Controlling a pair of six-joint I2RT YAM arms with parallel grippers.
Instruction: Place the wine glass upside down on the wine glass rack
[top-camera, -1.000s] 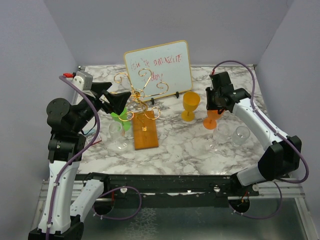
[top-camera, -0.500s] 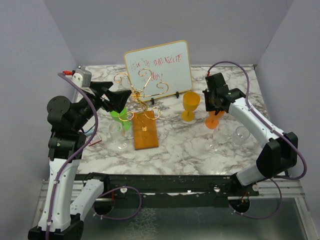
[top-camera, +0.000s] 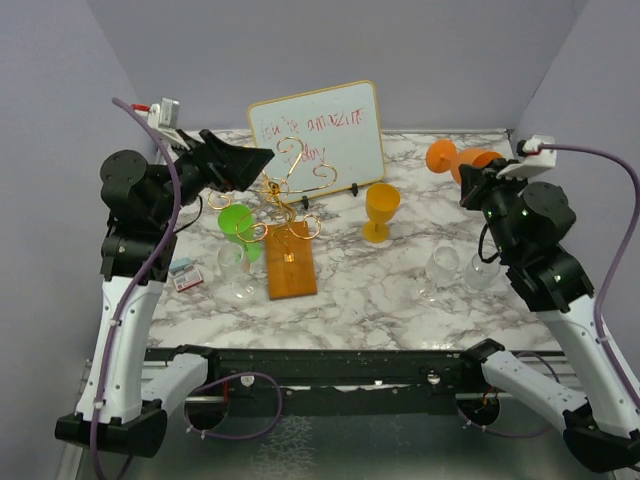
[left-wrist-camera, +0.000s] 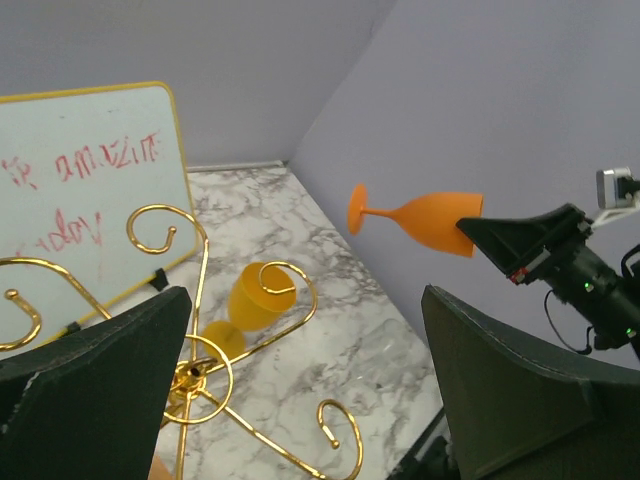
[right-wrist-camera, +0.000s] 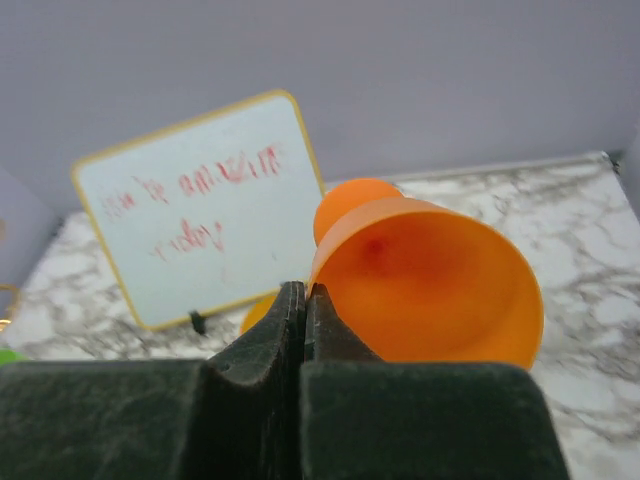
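The orange wine glass (top-camera: 452, 158) hangs in the air on its side over the table's back right, foot pointing left. My right gripper (top-camera: 478, 180) is shut on its rim; in the right wrist view the jaws (right-wrist-camera: 305, 292) pinch the thin wall of the bowl (right-wrist-camera: 430, 290). The wine glass rack (top-camera: 285, 190), gold wire with curled arms, stands on its orange-brown base (top-camera: 290, 265) left of centre. My left gripper (top-camera: 262, 160) hovers open just above the rack's left side, nothing between its fingers (left-wrist-camera: 305, 300). From the left wrist I see the rack's curls (left-wrist-camera: 200, 370) below and the orange glass (left-wrist-camera: 420, 218) beyond.
A framed whiteboard (top-camera: 318, 135) stands behind the rack. A yellow glass (top-camera: 381, 210) is upright right of the rack, and a green glass (top-camera: 240, 225) sits by the rack's left. Clear glasses stand at the left (top-camera: 235, 272) and the right (top-camera: 442, 270). A small card (top-camera: 183, 277) lies near the left edge.
My right gripper closed on the orange glass and lifted it off the table, up and toward the back right, tipping it sideways. My left arm rose slightly above the rack.
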